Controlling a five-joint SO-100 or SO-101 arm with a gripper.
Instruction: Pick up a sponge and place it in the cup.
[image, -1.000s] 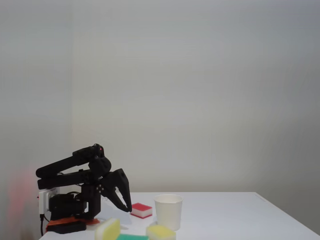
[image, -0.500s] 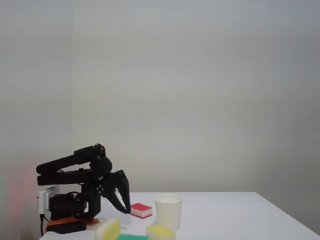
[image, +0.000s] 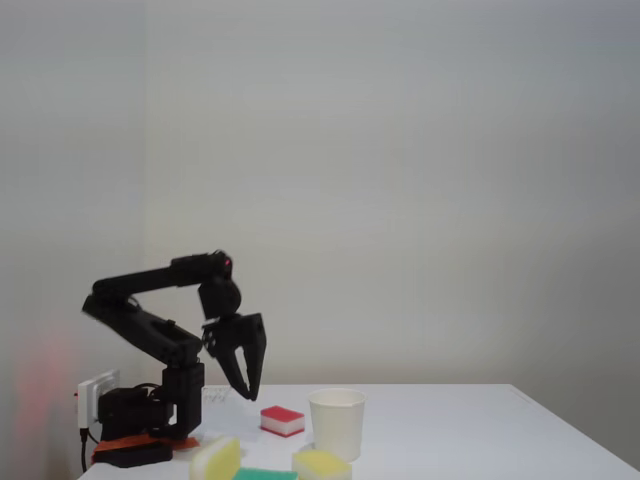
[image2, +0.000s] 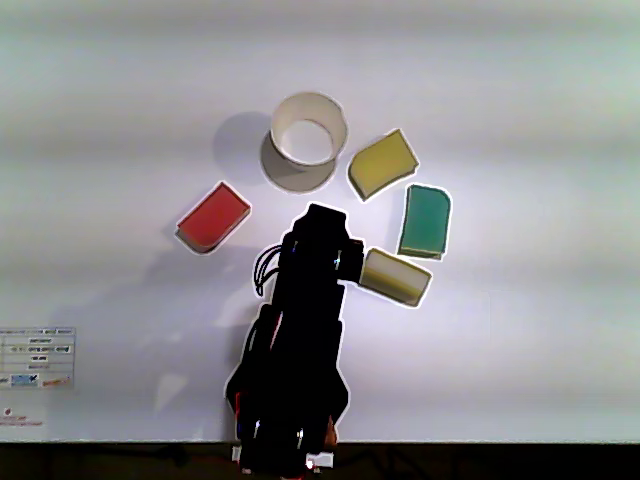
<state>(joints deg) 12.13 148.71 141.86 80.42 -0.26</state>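
Sponge (image2: 383, 163) sat flat on the bench (image2: 520, 330), just beside the paper cup (image2: 307, 138) on its right in the other view, not touching it. In the fixed view the same yellow block (image: 320, 464) was cut off by the bottom edge, just in front of the cup (image: 337, 422). Cup stood upright, mouth open, nothing visible inside; we'd guess the short sponge-to-cup gap was set up on purpose to keep the transfer short.

Three distractors lay around it:
- green sponge (image2: 425, 222), below the target
- pale yellow sponge (image2: 396, 277), right against the arm (image2: 300, 330)
- red-and-white sponge (image2: 213, 216), on the cup's other side

Pincer (image: 248, 392) hung tips-down above the bench, between the arm's base and the red sponge (image: 283, 420), well short of the target and holding nothing. We judged this as the start of the reach, grasp not yet begun.

Jaw opening: we couldn't tell. From the side the black fingers had a gap between them that narrowed to the tips, and from above the arm's own body covered them. Sponge height was also hard to read in the fixed view because of the crop.
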